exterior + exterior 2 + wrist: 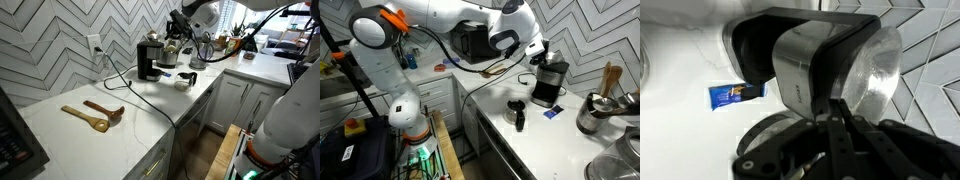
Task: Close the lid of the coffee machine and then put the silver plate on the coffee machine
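Silver plate atop coffee machine

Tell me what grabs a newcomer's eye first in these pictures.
The big white robot arm dominates an exterior view. Its gripper hangs just above the black coffee machine on the white counter. In the wrist view a shiny round silver plate fills the right of the frame, with a small blue packet on the counter at left. Two brown wooden spoons lie well away from the machine.
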`<act>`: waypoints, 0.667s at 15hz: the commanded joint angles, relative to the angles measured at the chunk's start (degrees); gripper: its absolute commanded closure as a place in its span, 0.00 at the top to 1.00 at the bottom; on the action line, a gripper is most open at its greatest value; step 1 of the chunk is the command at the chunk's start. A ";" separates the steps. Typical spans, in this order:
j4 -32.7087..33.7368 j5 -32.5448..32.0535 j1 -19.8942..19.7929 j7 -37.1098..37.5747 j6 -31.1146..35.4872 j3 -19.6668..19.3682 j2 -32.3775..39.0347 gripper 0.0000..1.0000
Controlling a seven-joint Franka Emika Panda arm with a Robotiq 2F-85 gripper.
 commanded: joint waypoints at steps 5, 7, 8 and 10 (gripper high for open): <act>3.66 1.49 0.50 -3.46 -2.11 -1.17 3.66 0.01; 4.33 1.71 0.46 -4.14 -2.45 -1.19 4.27 0.01; 4.54 1.91 0.48 -4.49 -2.57 -1.18 4.52 0.01; 4.97 2.03 0.45 -5.01 -3.06 -1.16 4.93 0.01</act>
